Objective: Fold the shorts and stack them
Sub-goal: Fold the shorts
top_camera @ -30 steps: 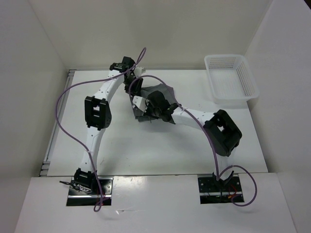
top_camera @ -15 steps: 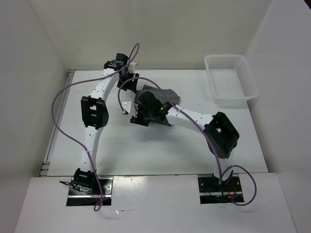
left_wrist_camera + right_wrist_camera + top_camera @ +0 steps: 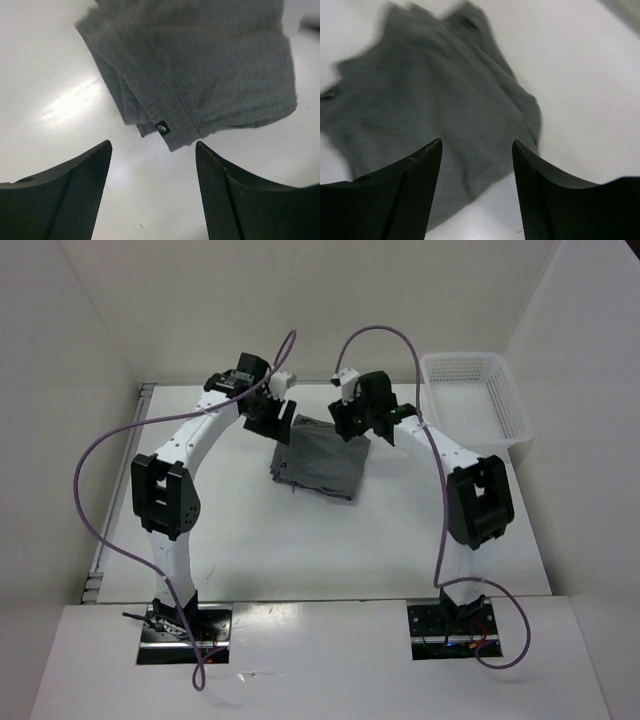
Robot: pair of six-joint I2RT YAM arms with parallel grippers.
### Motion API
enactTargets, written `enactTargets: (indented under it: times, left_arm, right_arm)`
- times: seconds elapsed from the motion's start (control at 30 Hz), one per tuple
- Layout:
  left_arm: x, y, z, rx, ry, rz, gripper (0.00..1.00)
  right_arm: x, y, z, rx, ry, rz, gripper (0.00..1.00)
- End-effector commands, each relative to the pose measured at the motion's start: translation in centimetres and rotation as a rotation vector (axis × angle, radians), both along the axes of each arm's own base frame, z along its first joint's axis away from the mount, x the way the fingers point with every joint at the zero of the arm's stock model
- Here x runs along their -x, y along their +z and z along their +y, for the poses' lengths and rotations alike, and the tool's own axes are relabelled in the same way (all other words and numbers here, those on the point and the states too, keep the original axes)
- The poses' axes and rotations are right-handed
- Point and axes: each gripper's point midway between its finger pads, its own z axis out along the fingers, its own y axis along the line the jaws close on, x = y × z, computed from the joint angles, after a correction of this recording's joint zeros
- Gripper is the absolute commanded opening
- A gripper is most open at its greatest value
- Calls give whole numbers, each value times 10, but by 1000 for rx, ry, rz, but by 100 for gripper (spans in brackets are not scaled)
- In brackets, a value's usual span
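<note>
Top external: fixed, high above the near side, looking down and forward over the whole table (image 3: 250,540).
Left wrist: close, angled down at the shorts (image 3: 200,65) past the left claw (image 3: 152,145).
Right wrist: close, angled down at the same cloth past the right claw (image 3: 477,141).
Shared: the shorts and the table around them appear in all three views.

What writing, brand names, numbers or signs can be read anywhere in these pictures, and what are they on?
No readable words or numbers anywhere.
Small black tag on the hem of the shorts: a white round mark, too small to read as a letter or brand.
White basket: no writing visible.
</note>
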Motion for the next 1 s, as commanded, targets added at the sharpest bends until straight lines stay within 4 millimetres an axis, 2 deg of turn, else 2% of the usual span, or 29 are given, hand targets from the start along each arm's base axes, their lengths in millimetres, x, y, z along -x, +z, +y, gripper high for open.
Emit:
enactTargets:
  times: [0.0,0.03,0.1,0.13,0.23,0.27,0.3,0.33,0.37,0.43,0.5,0.57,0.6,0.63,0.67,0.7,0.73,0.77,0.8,0.87,0.93,0.97]
  left_arm:
    - [24,-60,4,-7,-16,174,75]
    - [30,-71,4,-7,-20,201,75]
    - [33,-82,1,-12,-29,217,75]
    - [32,-87,0,-12,-29,219,77]
    - [28,-101,-1,-18,-28,239,78]
    - [27,-107,-4,-11,-34,253,78]
    - [24,-102,-6,1,-38,241,78]
    - [26,-107,-9,14,-47,259,78]
    - [26,-109,-11,22,-52,274,78]
    - [27,-110,-13,30,-57,287,76]
    - [32,-117,-13,32,-59,310,69]
    - [46,-131,-16,53,-73,380,62]
    - [52,-133,-16,57,-75,403,53]
    - [53,-133,-17,65,-79,406,46]
    - [57,-140,-16,59,-77,430,40]
    - [57,-140,-16,59,-77,430,32]
    - [57,-147,-13,39,-68,436,15]
    - [50,-143,-13,37,-67,409,7]
    - [48,-148,-12,27,-62,414,1]
    - [45,-152,-11,15,-58,412,0]
    - [43,-149,-12,18,-58,403,0]
    - [43,-148,-14,30,-63,407,0]
  right_arm:
    - [-44,-38,-45,-48,-262,110,64]
    - [-52,-54,-53,-58,-305,150,64]
    - [-70,-55,-64,-90,-347,152,67]
    - [-77,-68,-74,-95,-383,178,67]
    - [-88,-79,-80,-105,-400,192,70]
    - [-88,-91,-82,-119,-412,227,70]
    - [-86,-91,-79,-129,-395,235,70]
    - [-86,-99,-81,-139,-406,258,70]
    - [-86,-99,-80,-150,-404,266,70]
    - [-74,-118,-81,-164,-410,337,70]
    - [-68,-123,-75,-216,-389,395,69]
    - [-58,-137,-68,-242,-365,458,64]
    - [-58,-137,-68,-242,-364,458,54]
    - [-57,-144,-67,-245,-377,478,49]
    - [-58,-153,-71,-231,-406,486,43]
    - [-64,-153,-71,-239,-417,475,34]
    - [-70,-144,-69,-248,-413,454,29]
    - [-73,-148,-70,-248,-428,457,25]
    - [-81,-140,-70,-253,-433,426,18]
    - [-92,-134,-73,-251,-454,386,15]
    - [-112,-116,-79,-222,-459,297,11]
    - [-118,-116,-80,-210,-459,279,9]
